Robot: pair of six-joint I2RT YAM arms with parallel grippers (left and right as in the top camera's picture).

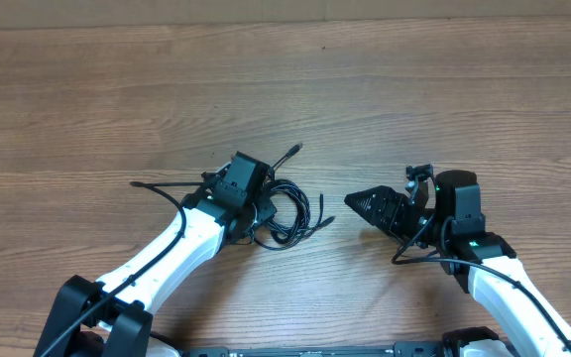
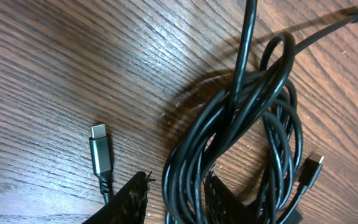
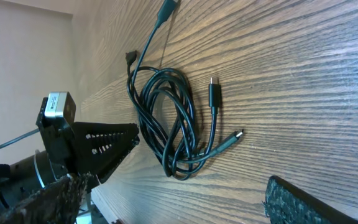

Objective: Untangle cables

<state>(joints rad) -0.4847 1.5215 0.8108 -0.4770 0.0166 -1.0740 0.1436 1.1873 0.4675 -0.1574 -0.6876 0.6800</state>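
The left claw [image 2: 178,196] straddles the tangled cables [image 3: 166,118] on the tabletop [image 1: 414,89], seemingly anchoring them, its squeeze impossible to tell; the right claw [image 1: 360,202] gapes empty near them.

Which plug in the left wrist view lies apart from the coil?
The grey, silver-tipped plug, alone left of the coil; the small dark plug lies at its right edge.

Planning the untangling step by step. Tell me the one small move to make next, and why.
Probably ease the right gripper forward and close it on the silver-tipped plug end. That end lies loose outside the cable bundle, facing the open gripper, while the left gripper flanks the bundle's strands and could steady it.
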